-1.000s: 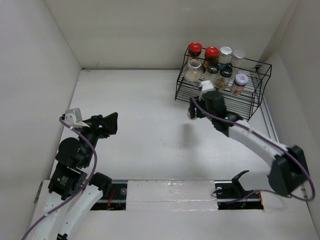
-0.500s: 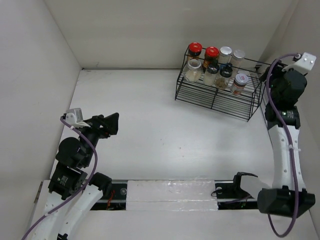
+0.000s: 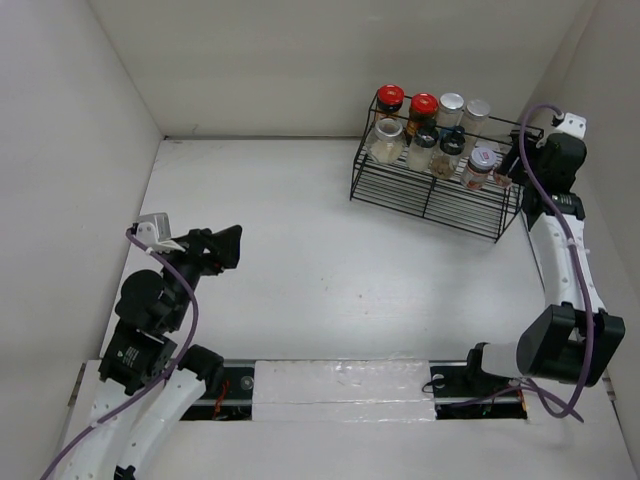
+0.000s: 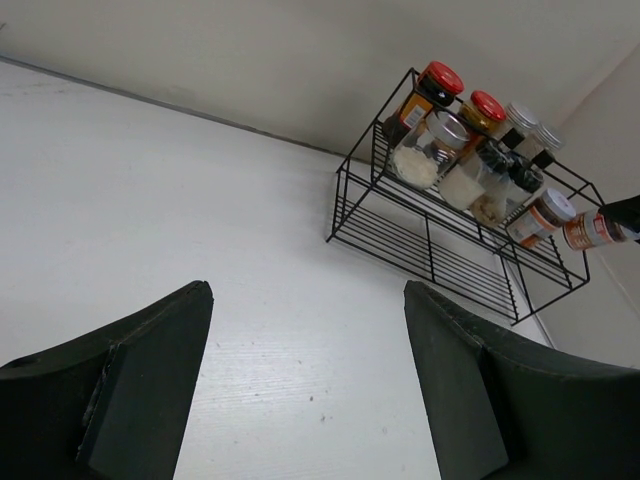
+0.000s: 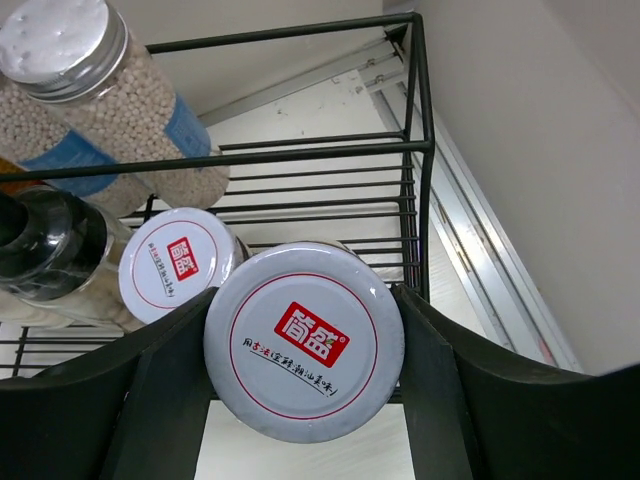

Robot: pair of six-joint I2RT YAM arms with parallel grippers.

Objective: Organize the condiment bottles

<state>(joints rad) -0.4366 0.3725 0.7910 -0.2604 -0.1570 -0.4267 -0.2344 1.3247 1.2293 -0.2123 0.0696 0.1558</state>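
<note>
Two claws are on record. Left claw [image 4: 308, 385]: released, jaws spread wide with nothing between them, held above bare tabletop [image 4: 200, 200]. The black wire rack [image 4: 425, 245] stands ahead of this claw and to its right, well apart from it, with eight jars on its tiers.

Back tier, left to right: two dark jars with red lids [image 3: 390, 97], then two pale jars with silver lids [image 3: 452, 103]. Front tier, left to right: a jar of white powder [image 3: 386, 138], two dark-topped jars [image 3: 449, 143] whose contents are too small to tell, and a labelled-lid jar [image 3: 483, 158] at the right end.

Right claw [image 5: 305, 345]: clenched on a ninth jar [image 5: 300, 330], one finger on each side of its white lid with a red label. The held jar is at the rack's right end. The labelled-lid jar lies just to this claw's left. It cannot be told whether the held jar is inside the wire frame or resting on it. Beyond the claw and to its left stands a silver-lidded jar of pale beads [image 5: 95, 100]. The enclosure wall [image 5: 530, 150] rises on the claw's right.
</note>
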